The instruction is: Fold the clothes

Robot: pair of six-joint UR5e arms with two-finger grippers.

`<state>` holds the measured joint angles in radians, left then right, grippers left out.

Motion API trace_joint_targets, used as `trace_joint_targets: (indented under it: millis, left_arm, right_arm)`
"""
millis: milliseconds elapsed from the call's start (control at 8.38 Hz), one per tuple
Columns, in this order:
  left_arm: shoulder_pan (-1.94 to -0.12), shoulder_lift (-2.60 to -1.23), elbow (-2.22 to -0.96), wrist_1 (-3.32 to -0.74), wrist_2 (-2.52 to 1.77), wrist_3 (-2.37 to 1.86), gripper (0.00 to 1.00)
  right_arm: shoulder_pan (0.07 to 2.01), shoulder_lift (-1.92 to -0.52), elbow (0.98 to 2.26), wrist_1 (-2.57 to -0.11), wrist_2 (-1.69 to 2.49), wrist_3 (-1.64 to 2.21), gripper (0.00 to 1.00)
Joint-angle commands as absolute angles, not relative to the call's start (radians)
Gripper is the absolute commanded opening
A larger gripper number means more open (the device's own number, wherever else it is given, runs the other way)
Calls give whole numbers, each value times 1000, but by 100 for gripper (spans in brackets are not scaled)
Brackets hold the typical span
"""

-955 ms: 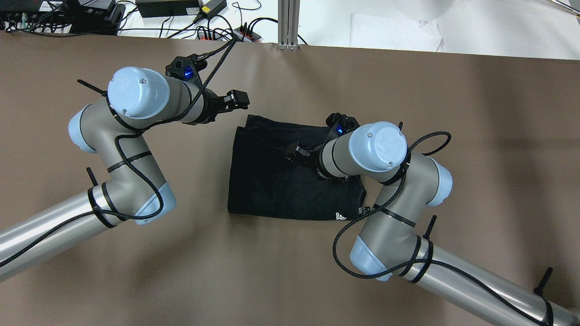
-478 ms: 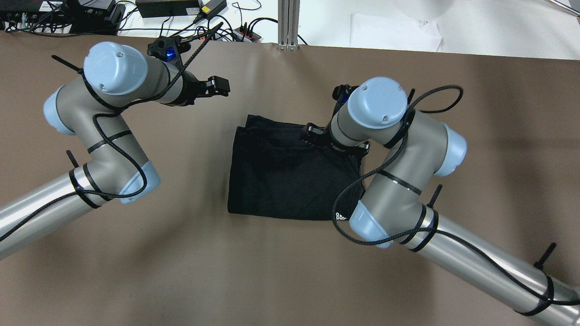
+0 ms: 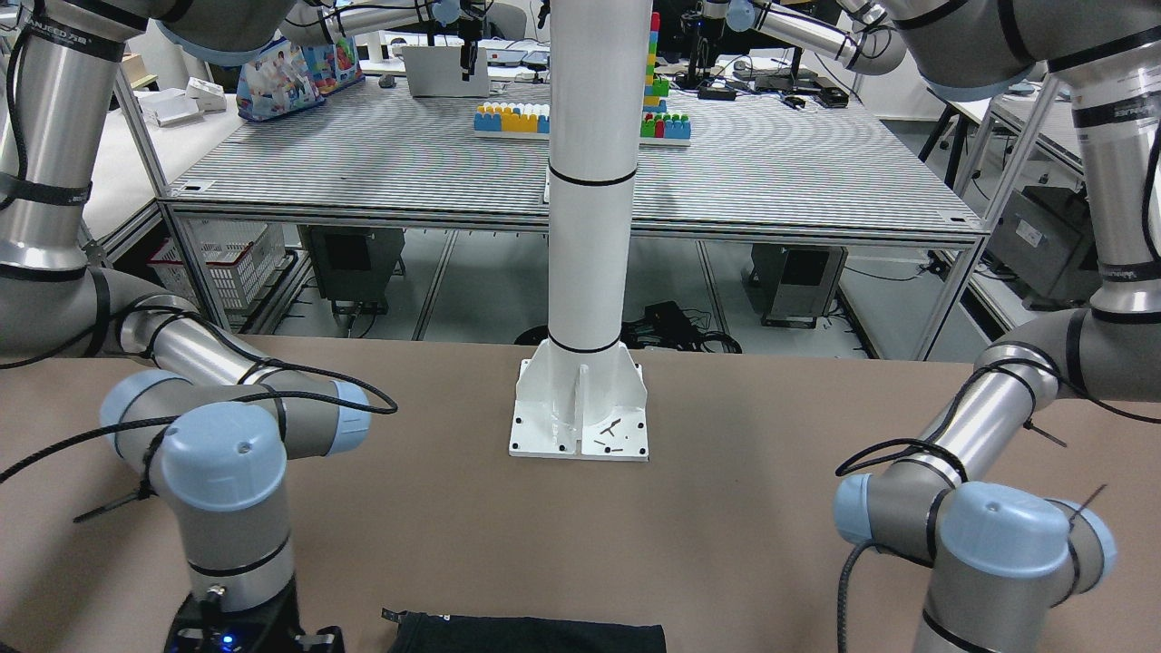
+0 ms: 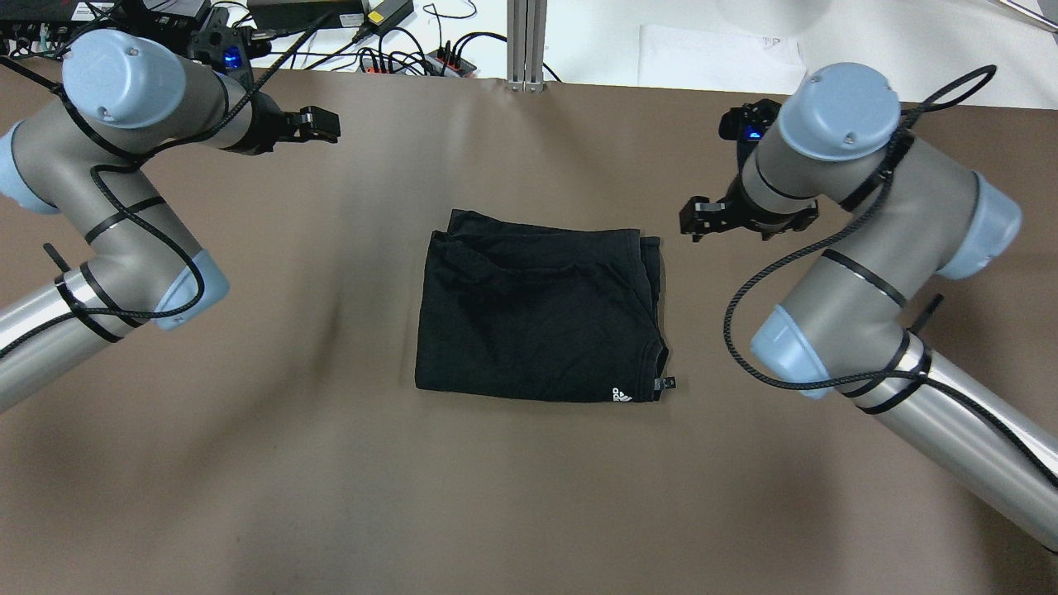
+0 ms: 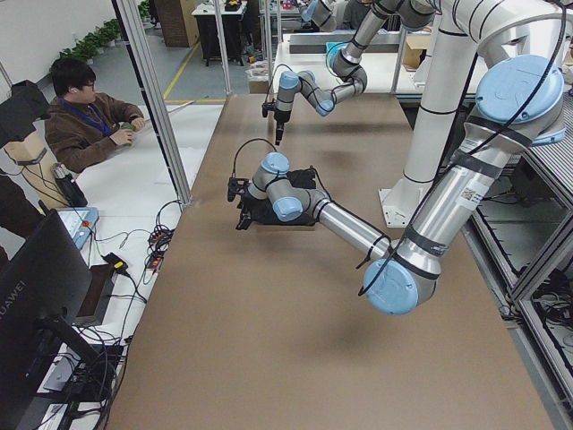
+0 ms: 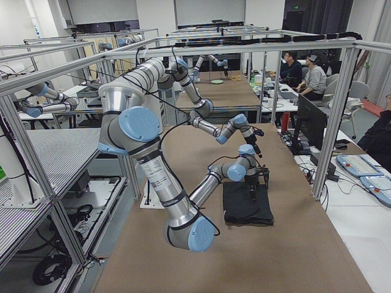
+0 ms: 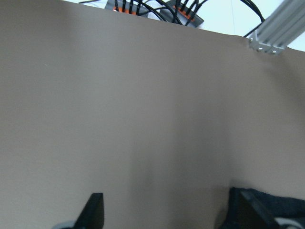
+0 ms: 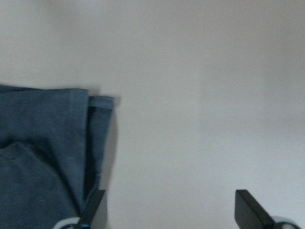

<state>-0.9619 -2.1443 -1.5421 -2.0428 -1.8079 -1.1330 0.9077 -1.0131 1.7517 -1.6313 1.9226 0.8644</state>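
Left gripper point(image 4: 318, 124): jaws wide, empty, over the far left of the counter point(image 4: 331, 479).
Clothes point(image 4: 537, 322): folded black rectangle, flat at counter centre, touching neither gripper.
Right gripper point(image 4: 697, 220): jaws wide, empty, near the fold's far right corner.

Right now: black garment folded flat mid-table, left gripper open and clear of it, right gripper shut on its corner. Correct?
Not quite. The right gripper is open and empty, beside the black garment, not gripping it. The right wrist-mounted view shows its fingers spread over bare table. The left gripper is open and clear, as you said.
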Motion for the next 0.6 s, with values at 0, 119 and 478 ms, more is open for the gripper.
trace_joint_targets:
  millis: [0,119,478]
  left_arm:
    - [-1063,-2083,-1549,-1984,-1804,-998,100]
    - [-1096,-2069,-1548,-1952,-1802,-947,100]
    - [-1216,-1953,-1548,-1931,-1792,-749,100]
  right_arm:
    - [1032,-1167,1779,-1637,1911,587,94]
    - [1082,-1195,1761,-1635,1911,487,94]
    - [1157,-1336,1758,-1608,1775,318,94]
